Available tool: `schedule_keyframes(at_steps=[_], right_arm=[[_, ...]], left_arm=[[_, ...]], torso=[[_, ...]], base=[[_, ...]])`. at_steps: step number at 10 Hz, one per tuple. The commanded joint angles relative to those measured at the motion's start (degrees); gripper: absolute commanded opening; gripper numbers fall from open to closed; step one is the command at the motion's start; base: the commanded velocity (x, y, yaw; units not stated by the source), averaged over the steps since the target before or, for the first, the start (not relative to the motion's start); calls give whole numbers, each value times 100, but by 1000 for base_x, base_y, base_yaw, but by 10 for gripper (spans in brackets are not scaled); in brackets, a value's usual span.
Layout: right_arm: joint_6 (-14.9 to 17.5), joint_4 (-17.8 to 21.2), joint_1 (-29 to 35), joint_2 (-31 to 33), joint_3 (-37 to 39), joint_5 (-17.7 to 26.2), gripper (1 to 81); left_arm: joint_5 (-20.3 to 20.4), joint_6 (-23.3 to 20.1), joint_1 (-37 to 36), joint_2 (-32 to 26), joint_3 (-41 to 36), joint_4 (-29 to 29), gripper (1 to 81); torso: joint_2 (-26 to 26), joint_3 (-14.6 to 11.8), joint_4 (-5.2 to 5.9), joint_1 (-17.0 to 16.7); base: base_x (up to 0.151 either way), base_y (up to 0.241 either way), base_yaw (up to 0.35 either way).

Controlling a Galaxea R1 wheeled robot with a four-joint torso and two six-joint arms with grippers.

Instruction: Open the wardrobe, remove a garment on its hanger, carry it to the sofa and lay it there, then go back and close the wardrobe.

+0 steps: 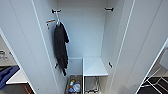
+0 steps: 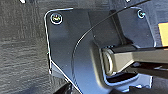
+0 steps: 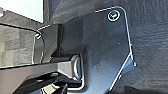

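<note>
The white wardrobe point(image 1: 85, 37) stands open right in front of me in the head view, its left door point(image 1: 27, 50) and right door point(image 1: 140, 45) swung wide. Inside on the left, a black T-shirt point(image 1: 61, 47) hangs limp from a thin white hanger point(image 1: 58, 20) hooked near a black bracket point(image 1: 56, 11). Past the left door's lower edge a patch of blue fabric point(image 1: 7, 75) looks like part of the sofa. Both wrist views look down past the robot's dark plates onto grey carpet point(image 2: 22, 50) point(image 3: 150, 25).
A white shelf point(image 1: 93, 67) fills the wardrobe's lower right, with a wire rack point(image 1: 91, 86) under it. A low bin of small colourful items point(image 1: 74, 86) sits beside it. A white-framed piece of furniture point(image 1: 155, 80) stands beyond the right door.
</note>
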State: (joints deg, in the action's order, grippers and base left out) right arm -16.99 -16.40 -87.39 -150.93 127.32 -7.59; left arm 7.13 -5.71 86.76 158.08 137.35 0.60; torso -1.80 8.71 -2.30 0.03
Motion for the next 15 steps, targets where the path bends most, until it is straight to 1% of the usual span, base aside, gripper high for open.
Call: schedule_keyframes(at_steps=[1,2,3,4,5,6,7,9,10,11,12,13,14,15], right_arm=[[-50,-48,533,946,-751,-276,811],[-67,-48,612,1331,-1041,-539,811],[-198,-21,762,1632,-1262,-734,811],[-478,-39,937,1896,-1438,-770,811],[-715,-57,1130,2132,-1595,-838,811],[-779,-39,1332,2293,-1703,-910,811],[-963,-30,1534,2486,-1860,-946,811],[-1552,-48,1930,2688,-1791,-963,811],[-1771,-30,2107,2846,-1747,-1051,811],[-2053,-39,2273,2987,-1773,-1060,811],[-2352,-57,2422,3110,-1729,-1069,811],[-2658,-48,2616,3241,-1650,-1121,811],[-2861,-65,2869,3382,-1728,-1130,811],[-2994,-57,3073,3471,-1817,-1095,811]], left_arm=[[665,525,-127,-2717,-2589,-77,811],[781,822,-232,-2998,-2704,-86,811],[781,1001,-356,-3167,-2757,-69,811],[781,1158,-522,-3325,-2801,-77,811],[781,1458,-717,-3554,-2889,-77,811],[790,1660,-918,-3748,-2986,-77,811],[790,1906,-1138,-4019,-3152,-69,811],[702,2030,-1716,-4407,-3408,-77,811],[676,2239,-2026,-4678,-3442,-95,811],[526,2566,-2315,-4925,-3504,-69,811],[385,2741,-2648,-5084,-3496,-77,811],[-68,2977,-3017,-5214,-3452,-77,811],[-498,3040,-3403,-5242,-3347,-95,811],[-924,3137,-3721,-5216,-3267,-95,811]], torso=[[0,0,0,0],[0,0,0,2],[0,0,0,2],[0,0,0,2],[0,0,0,2],[0,0,0,2],[0,0,0,2],[2,2,0,2],[2,2,0,5],[4,4,0,7],[4,6,0,9],[4,6,0,9],[4,9,0,9],[6,9,0,9]], base=[[0,0,0],[0,0,0],[0,0,0],[0,0,0],[0,0,0],[0,0,0],[0,0,0],[0,0,0],[0,0,0],[0,0,0],[0,0,0],[0,0,0],[0,0,0],[0,0,0]])
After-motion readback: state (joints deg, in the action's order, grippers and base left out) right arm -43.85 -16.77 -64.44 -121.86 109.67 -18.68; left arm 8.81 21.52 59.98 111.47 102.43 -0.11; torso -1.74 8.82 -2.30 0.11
